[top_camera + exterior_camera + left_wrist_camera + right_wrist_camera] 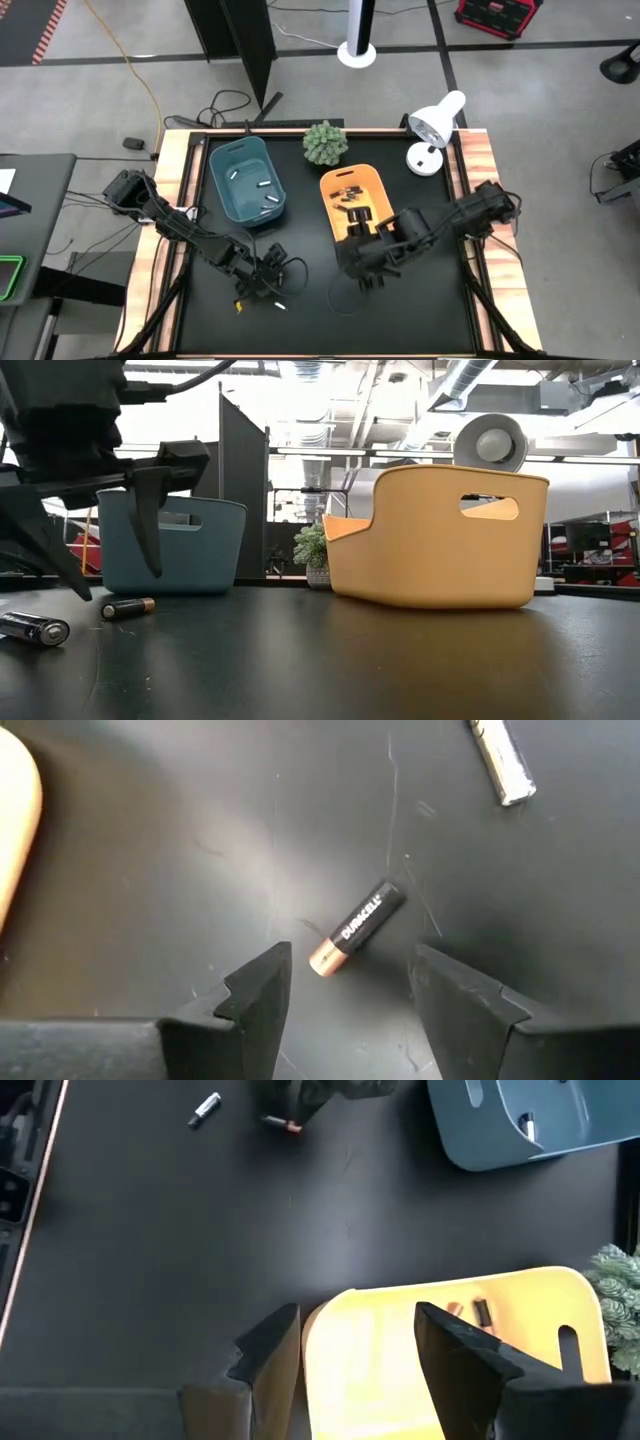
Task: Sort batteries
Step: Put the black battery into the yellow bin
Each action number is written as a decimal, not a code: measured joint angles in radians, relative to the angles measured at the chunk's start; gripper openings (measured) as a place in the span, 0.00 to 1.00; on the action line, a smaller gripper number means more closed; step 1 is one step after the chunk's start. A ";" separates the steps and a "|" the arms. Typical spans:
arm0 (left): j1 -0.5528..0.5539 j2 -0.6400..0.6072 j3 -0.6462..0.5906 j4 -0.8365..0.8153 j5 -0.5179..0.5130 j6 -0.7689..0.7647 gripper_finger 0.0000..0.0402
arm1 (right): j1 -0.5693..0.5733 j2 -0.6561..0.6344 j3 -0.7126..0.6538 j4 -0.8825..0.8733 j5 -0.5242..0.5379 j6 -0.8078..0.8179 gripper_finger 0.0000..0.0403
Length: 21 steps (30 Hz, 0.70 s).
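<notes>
High view: the left hand (268,285) hangs open over the near-left black worktop (310,320), 2 small loose batteries (279,304) just beside it, hard to make out. The right hand (362,270), open, sits at the near end of the orange plastic bin (332,200).

Low view: 2 batteries lie near-left under dark fingers (146,520).

Left wrist view: a black copper-tipped battery (357,928) lies between the fingers, untouched.

Right wrist view: the blue plastic bin (480,1135) is cut off.

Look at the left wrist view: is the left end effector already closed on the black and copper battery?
No, the left end effector is open, and the black and copper battery lies on the table ahead of it.

overhead, table-level, two close wrist views
</notes>
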 joint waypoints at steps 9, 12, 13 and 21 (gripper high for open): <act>0.035 0.075 0.013 0.050 0.055 -0.019 0.42 | 0.049 0.000 0.000 0.026 0.024 0.027 0.52; 0.038 0.121 0.034 0.043 0.060 -0.020 0.42 | 0.059 0.000 0.000 0.040 0.024 0.027 0.52; 0.039 0.132 0.042 0.038 0.063 -0.020 0.42 | 0.064 0.000 0.000 0.046 0.025 0.027 0.52; 0.062 0.158 0.087 -0.028 0.105 -0.100 0.34 | 0.081 0.000 0.000 0.052 0.025 0.031 0.52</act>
